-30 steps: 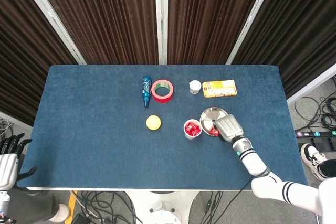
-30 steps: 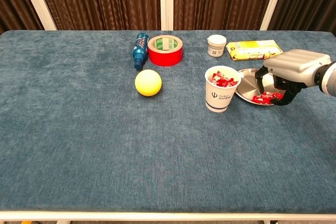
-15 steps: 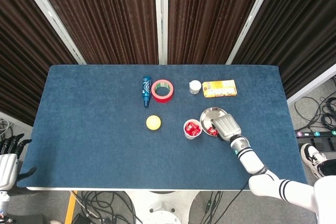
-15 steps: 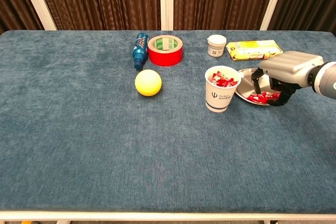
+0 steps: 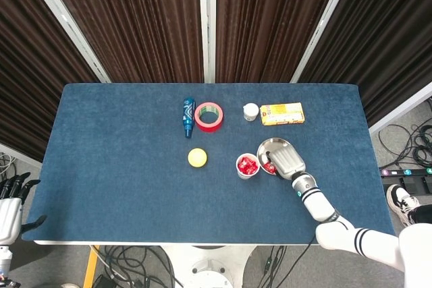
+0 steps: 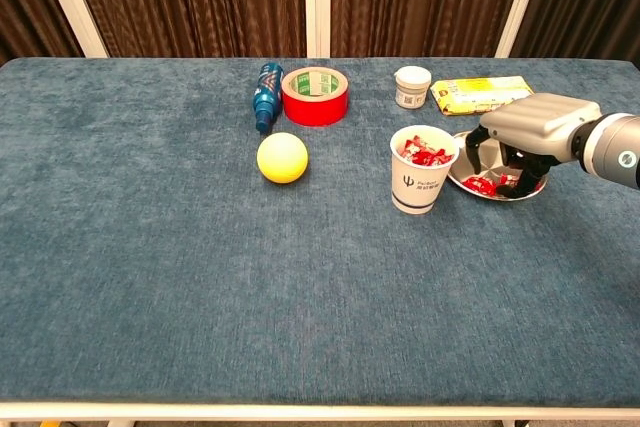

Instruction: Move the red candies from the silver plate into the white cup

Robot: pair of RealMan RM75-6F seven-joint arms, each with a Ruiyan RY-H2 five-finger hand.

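The robot's right hand hangs palm-down over the shallow round silver plate, its dark fingers curled downward so the tips reach in among the red wrapped candies lying on the plate; whether a candy is actually pinched between them I cannot tell, since the palm hides the fingertips from above and the chest view shows only fingers and wrappers close together. From the head view the same hand covers most of the plate's near half, leaving the far rim bare. The white paper cup with a dark logo stands upright just beside the plate's left edge and already holds a heap of red candies. The left hand is off the table's near left corner, fingers spread and holding nothing. On the blue cloth-covered table sit a yellow ball, a roll of red tape, a blue bottle lying on its side, a small white jar and a flat yellow packet.
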